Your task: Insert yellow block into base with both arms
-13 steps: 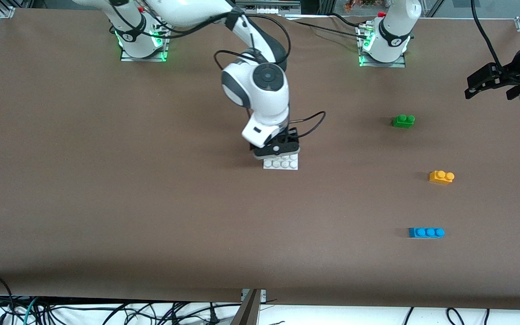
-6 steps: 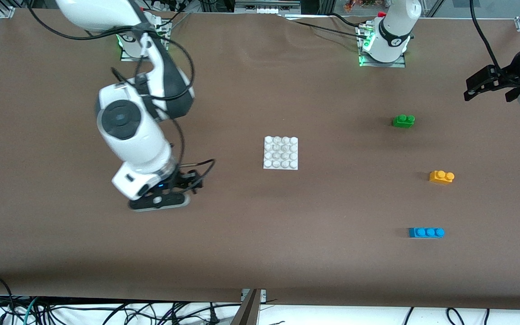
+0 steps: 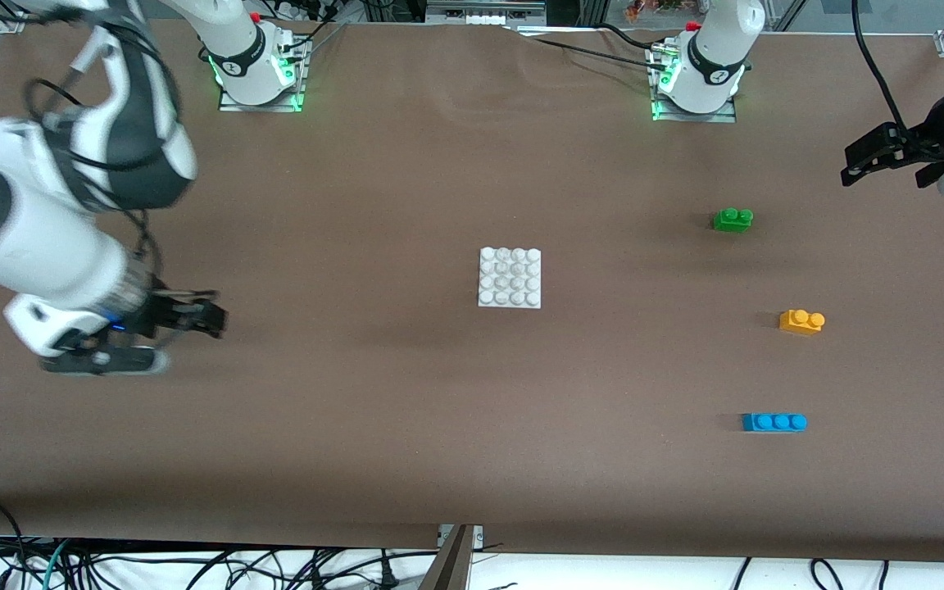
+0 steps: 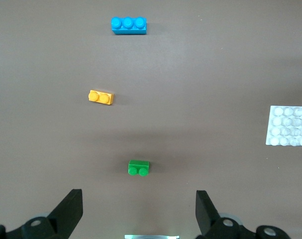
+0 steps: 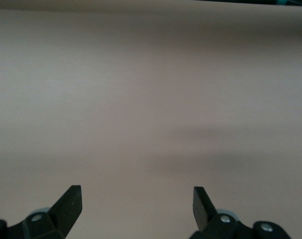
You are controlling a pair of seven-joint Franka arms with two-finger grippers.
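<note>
Now the right gripper (image 3: 193, 315) hangs wide open and empty over bare table at the right arm's end. Next comes the base (image 3: 510, 278), mid-table, nothing on its studs. The yellow block (image 3: 801, 320) lies loose between the green brick (image 3: 732, 220) and blue brick (image 3: 773, 422). The left gripper (image 3: 886, 156), open and empty, should descend squarely over the block, jaws across its long sides.

1. From the front view we look down from high up across the table (image 3: 406, 426), facing both robot bases (they sit along the top edge).
2. The left wrist view looks down from well above, taking in the yellow block (image 4: 101, 97), the green brick (image 4: 139, 168), the blue brick (image 4: 129, 25) and the base (image 4: 288, 126), which we also see in the front view.
3. The right wrist view sits closer, showing only bare table.
</note>
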